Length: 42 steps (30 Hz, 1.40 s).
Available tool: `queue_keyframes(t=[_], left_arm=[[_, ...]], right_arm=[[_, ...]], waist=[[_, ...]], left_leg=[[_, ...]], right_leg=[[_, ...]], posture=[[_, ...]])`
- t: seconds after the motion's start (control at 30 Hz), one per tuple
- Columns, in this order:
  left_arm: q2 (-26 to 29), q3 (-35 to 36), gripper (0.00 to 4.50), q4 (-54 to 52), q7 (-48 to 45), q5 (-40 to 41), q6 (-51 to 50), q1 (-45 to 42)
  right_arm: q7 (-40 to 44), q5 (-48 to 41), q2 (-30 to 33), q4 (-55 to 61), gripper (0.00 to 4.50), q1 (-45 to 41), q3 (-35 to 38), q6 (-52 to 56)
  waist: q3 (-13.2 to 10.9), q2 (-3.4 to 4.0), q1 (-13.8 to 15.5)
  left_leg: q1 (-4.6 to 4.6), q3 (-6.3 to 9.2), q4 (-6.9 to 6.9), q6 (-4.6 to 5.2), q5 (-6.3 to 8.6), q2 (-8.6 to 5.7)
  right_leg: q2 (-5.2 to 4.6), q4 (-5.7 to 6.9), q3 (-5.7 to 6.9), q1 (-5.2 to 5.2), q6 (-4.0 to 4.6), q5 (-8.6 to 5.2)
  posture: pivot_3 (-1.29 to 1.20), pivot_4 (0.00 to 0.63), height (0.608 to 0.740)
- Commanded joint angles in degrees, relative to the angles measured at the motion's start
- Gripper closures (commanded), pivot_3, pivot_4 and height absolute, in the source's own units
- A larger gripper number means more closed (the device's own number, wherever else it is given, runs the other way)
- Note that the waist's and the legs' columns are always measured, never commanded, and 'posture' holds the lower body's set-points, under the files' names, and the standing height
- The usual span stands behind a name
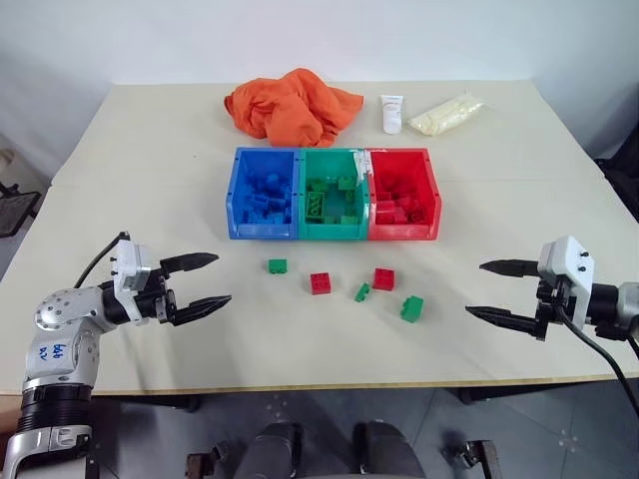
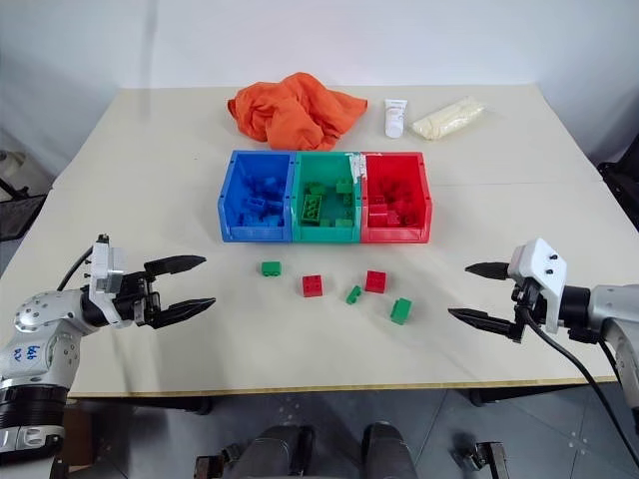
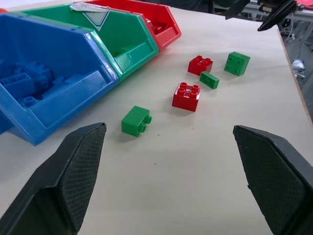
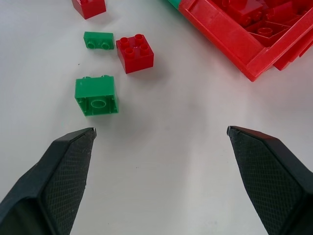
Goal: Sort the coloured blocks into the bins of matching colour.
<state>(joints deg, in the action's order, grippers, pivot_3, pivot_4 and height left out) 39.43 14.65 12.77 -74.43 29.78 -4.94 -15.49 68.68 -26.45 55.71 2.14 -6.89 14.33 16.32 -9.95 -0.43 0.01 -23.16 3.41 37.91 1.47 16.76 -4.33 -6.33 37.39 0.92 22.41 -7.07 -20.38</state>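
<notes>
Three joined bins sit mid-table: blue bin (image 1: 264, 195), green bin (image 1: 332, 196), red bin (image 1: 402, 196), each holding blocks of its own colour. Several loose blocks lie in front of them: a green block (image 1: 277, 266), a red block (image 1: 320, 283), a small green block (image 1: 361, 292), a red block (image 1: 383, 279) and a green block (image 1: 411, 308). My left gripper (image 1: 208, 282) hovers open at the left, pointing toward the blocks with nothing between its fingers. On the opposite side, my right gripper (image 1: 489, 290) is open too, empty, aimed at the green block (image 4: 96, 95).
An orange cloth (image 1: 291, 105), a white tube (image 1: 392, 114) and a pale yellow bag (image 1: 445, 114) lie at the far side of the table. The table's front edge (image 1: 329, 384) runs just below both grippers.
</notes>
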Motion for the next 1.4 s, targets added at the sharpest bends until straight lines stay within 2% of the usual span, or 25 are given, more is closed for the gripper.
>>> queue_keyframes(t=[0.03,0.17,0.23,0.3,0.47,0.6,0.77,0.93,1.07,1.3,1.4], left_arm=[[0.1,0.3,0.11,-0.9,0.0,0.5,1.4,-2.1],[-0.4,0.3,0.11,0.7,4.4,-1.0,0.2,-4.8],[0.1,-0.1,0.11,-0.4,3.7,1.3,-4.5,-4.9],[0.1,-1.1,0.11,-1.4,3.7,0.6,-4.8,-4.8],[0.8,-4.0,0.11,-0.6,0.2,-1.8,-2.5,-4.0],[0.1,-3.4,0.11,1.4,-1.7,1.1,-5.2,-6.8],[0.4,-3.7,0.11,2.0,-5.1,1.1,-5.0,-6.6],[0.1,-3.4,0.11,1.3,-5.4,0.8,-4.7,-6.2],[-0.2,-2.2,0.11,-1.6,-4.2,1.9,-5.4,-4.3],[0.0,-0.2,0.11,-8.0,-2.1,3.6,-7.0,1.4],[0.1,0.5,0.11,-10.3,-1.0,4.1,-7.5,3.4]], right_arm=[[-0.3,-1.2,-0.1,1.6,0.00,0.1,2.9,-0.5],[-1.3,-1.4,-0.5,2.2,0.00,-0.4,2.3,0.3],[-1.7,-1.4,-0.6,2.4,0.00,-0.5,2.0,0.4],[-2.3,-1.1,-0.5,2.5,0.00,-0.2,2.1,0.9],[-0.8,0.2,3.2,0.7,0.00,4.8,6.6,0.9],[0.0,3.4,6.7,-1.6,0.00,10.3,10.5,0.3],[1.8,3.2,8.3,-0.7,0.00,13.4,13.4,1.5],[-0.1,1.7,6.1,8.0,0.00,8.1,5.8,5.0],[-2.3,2.6,2.6,10.6,0.00,0.9,-3.3,7.8],[-4.3,7.8,-3.9,4.9,0.00,-9.2,-15.1,7.7],[-4.4,9.2,-5.9,2.3,0.00,-11.3,-17.3,6.5]], waist=[[0.0,0.00,0.0],[0.0,0.00,0.2],[0.0,0.00,0.1],[0.0,0.00,0.0],[0.0,0.01,0.2],[0.0,0.01,0.7],[0.0,0.01,0.7],[0.0,0.02,-0.2],[0.0,0.01,-0.1],[0.0,0.01,0.0],[0.0,0.02,0.1]], left_leg=[[0.00,0.00,0.00,0.00,0.00,0.00],[0.00,0.00,0.03,0.00,0.00,-0.01],[0.00,0.00,0.03,0.00,0.00,-0.01],[0.00,0.00,0.01,0.01,0.00,-0.01],[-0.01,0.00,0.01,0.01,0.00,-0.01],[-0.01,0.00,0.06,0.02,0.00,-0.02],[0.00,-0.01,0.05,0.02,0.00,-0.01],[0.02,-0.01,0.04,0.01,0.00,0.03],[0.01,0.00,0.04,0.01,0.00,0.04],[0.00,0.05,0.05,0.01,0.01,0.00],[-0.01,0.06,0.04,0.01,0.01,0.00]], right_leg=[[0.00,0.00,0.00,0.00,0.00,0.00],[0.00,0.01,0.02,-0.02,0.00,0.00],[0.00,0.02,0.02,-0.01,0.00,0.00],[0.00,0.06,0.02,0.00,0.00,0.00],[0.01,0.04,0.02,0.00,0.00,0.00],[0.00,0.00,0.02,-0.04,0.00,0.00],[0.01,0.00,0.00,-0.03,0.00,0.00],[0.03,0.02,0.01,-0.02,0.00,0.00],[0.03,0.02,0.01,0.00,0.01,0.00],[-0.01,0.02,0.01,0.00,0.01,0.00],[-0.01,0.03,0.00,0.02,0.01,0.00]], posture=[[0.00,0.150,0.740],[0.00,0.150,0.740],[0.00,0.150,0.740],[0.00,0.150,0.740],[0.00,0.150,0.740],[0.00,0.150,0.740],[0.00,0.150,0.740],[0.00,0.150,0.740],[0.00,0.150,0.740],[0.00,0.150,0.740],[0.00,0.150,0.740]])
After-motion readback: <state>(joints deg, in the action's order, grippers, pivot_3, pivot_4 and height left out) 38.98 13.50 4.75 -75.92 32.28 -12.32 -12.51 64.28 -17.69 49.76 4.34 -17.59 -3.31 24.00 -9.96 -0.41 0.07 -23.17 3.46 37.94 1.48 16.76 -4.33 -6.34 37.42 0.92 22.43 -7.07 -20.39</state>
